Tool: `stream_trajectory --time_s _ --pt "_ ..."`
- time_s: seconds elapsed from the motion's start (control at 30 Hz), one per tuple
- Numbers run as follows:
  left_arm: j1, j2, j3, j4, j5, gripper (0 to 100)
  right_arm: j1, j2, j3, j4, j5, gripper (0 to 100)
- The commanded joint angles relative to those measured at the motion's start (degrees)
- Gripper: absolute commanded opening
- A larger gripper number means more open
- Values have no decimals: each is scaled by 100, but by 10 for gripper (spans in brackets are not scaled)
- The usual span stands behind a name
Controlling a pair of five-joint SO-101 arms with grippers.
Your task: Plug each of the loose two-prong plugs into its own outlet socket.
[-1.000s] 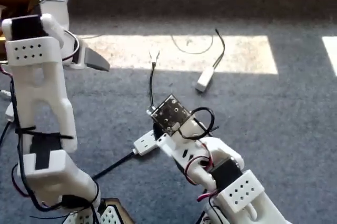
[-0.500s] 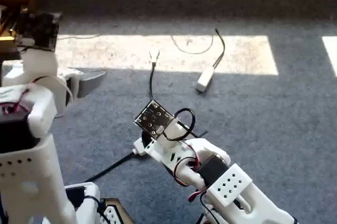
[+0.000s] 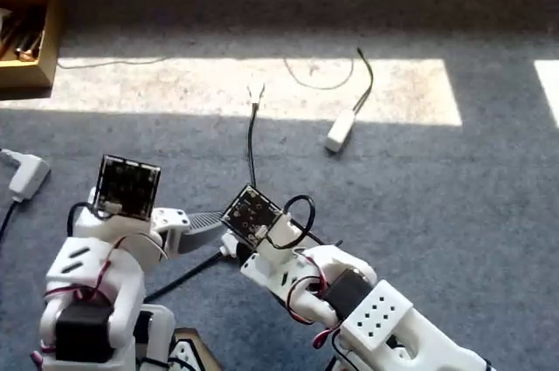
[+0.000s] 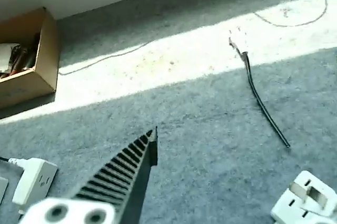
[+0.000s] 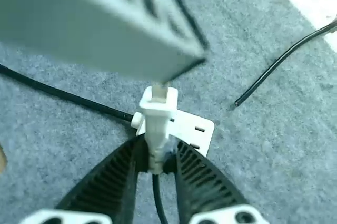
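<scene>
Your right gripper [image 5: 157, 156] is clamped shut on the white plug [image 5: 157, 112], one pad on each side of the plug body, w/ the plug's cord running back between them. The plug stands right over one end of the white outlet block [image 5: 196, 129], which lies flat on the grey carpet [image 5: 274, 171]. You can't tell from here whether the plug is seated or just touching. A black cable [image 5: 63, 95] leaves the block on the far side from its visible slots. A blurred grey ribbed shape [image 5: 121, 29] hangs close above the plug.

In the high view, that block sits low centre, mostly tucked under the right arm's camera board [image 3: 253, 211]. Your left gripper [image 3: 210, 224] is raised over the carpet, just beside that board and pointing at it. It's wide open.

The other task items are well apart from both arms:
- The loose plug [image 3: 255, 92] lies in the sun patch [image 3: 393, 92], and its black cord [image 3: 251, 140] trails back toward the arms.
- A white block [image 3: 339, 133] w/ a thin dark wire lies at the sun patch's near edge, to the right of that cord.
- A white connector [image 3: 26, 175] lies at the far left edge.
- A wooden box [image 3: 31, 39] sits in the top left corner by the wall.
</scene>
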Motion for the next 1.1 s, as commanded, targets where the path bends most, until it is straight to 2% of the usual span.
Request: stream_trajectory --time_s 0.0,0.23,0.43,0.57,0.77,1.07 --pt "338 -154 136 193 62 541 -48 -119 -31 -127 -62 5" --pt "330 -198 778 149 -53 541 -40 -145 -40 -92 -62 5" --pt "92 -145 1262 -475 -158 541 -57 -154 -699 699 -62 5" --pt "-57 -145 1464 -738 -158 541 -48 -154 -1033 813 -35 5" --pt "-57 -145 1481 -756 -158 495 -66 -154 -1490 1393 -9 5" --pt "-57 -145 1490 -747 -158 496 -40 -154 -2202 2079 255 5"
